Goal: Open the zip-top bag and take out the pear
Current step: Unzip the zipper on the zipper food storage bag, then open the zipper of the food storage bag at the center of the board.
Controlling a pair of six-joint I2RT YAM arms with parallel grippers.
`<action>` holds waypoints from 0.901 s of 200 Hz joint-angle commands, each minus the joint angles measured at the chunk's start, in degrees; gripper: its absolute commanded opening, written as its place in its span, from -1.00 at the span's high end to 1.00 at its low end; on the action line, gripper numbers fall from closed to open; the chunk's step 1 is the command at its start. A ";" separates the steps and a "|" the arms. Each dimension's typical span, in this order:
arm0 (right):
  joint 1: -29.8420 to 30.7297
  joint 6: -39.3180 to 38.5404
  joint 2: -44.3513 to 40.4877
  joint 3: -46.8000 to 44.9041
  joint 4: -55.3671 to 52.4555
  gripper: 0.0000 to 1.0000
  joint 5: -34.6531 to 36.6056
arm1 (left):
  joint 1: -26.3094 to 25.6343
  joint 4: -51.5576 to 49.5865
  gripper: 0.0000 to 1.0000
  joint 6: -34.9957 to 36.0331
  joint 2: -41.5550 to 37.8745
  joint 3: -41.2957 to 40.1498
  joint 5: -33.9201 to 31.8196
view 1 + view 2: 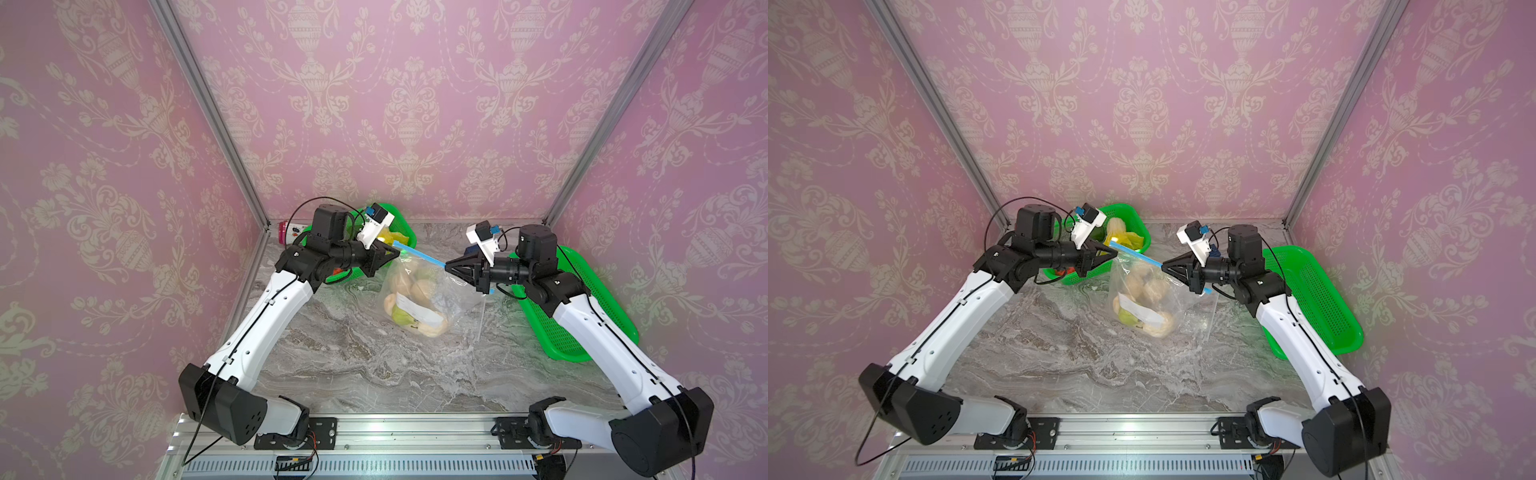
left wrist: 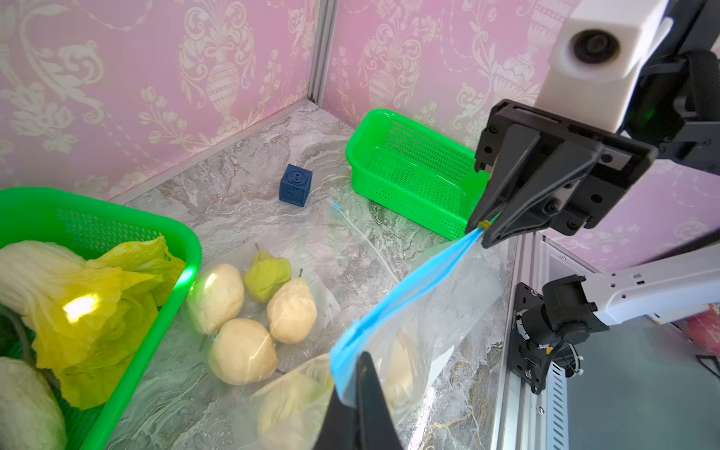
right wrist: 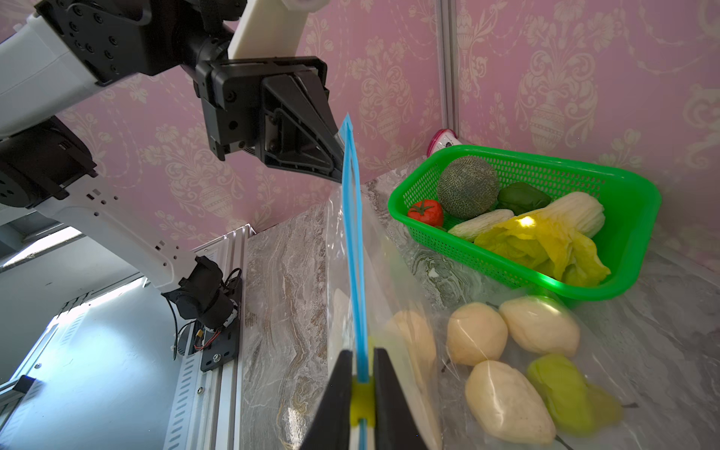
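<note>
While the left gripper pinched the blue zip of the bag, the right gripper clamped the yellow slider, pears lying below between them

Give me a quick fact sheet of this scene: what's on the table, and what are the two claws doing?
Bag: clear, top edge held up, bottom on the table
Left gripper: shut on the blue zip strip
Right gripper: shut on the yellow slider
Opening: strip looks parted between the grippers
Inside bag: pale pears, two green pears
Nearby: basket of vegetables, second basket, blue cube
</note>
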 commanded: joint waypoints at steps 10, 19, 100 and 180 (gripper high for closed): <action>-4.37 -3.33 -5.41 -3.09 -7.08 0.73 4.32 | 2.81 -1.05 1.00 -1.28 -3.51 -0.72 -12.13; -5.46 -3.20 -6.28 -3.66 -8.15 0.73 6.00 | 2.88 -1.67 1.00 -0.82 -3.87 -0.94 -14.41; -9.08 -0.22 -10.89 -5.29 -6.37 0.09 6.39 | 2.99 2.03 1.00 0.38 -6.00 -4.85 -11.33; 2.48 0.74 -6.49 3.34 3.22 0.12 10.08 | 2.64 11.85 1.00 4.50 -7.94 -10.71 4.47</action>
